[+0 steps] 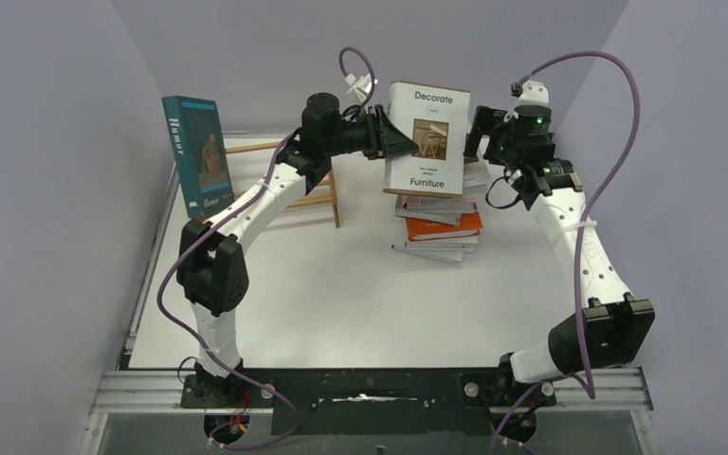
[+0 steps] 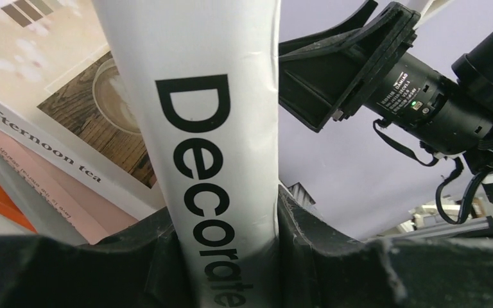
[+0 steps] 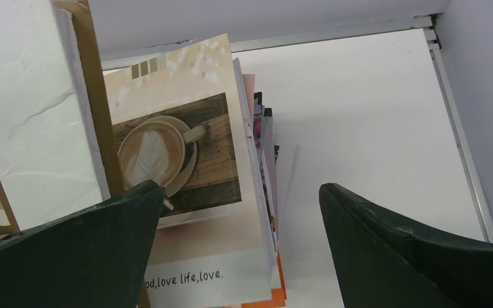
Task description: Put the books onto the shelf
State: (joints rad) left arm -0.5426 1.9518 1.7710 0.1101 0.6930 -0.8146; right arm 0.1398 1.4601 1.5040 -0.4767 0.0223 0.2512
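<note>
Decorate [image 1: 427, 142] clenched in left jaws, right jaws released, Humor book [image 1: 199, 156] perhaps on shelf [image 1: 334, 204]

The "Decorate" book [image 1: 427, 137] is white with black lettering and a small tan picture on its cover. The "Humor" book [image 1: 197, 156] is teal with pale lettering. In the stack, an orange book [image 1: 447, 227] lies below white and pink ones, topped by a cream-covered book [image 3: 186, 147] printed with a latte on dark wood. The shelf [image 1: 334, 204] is light brown, the table [image 1: 341, 294] white, the cables [image 1: 638, 109] purple.
</note>
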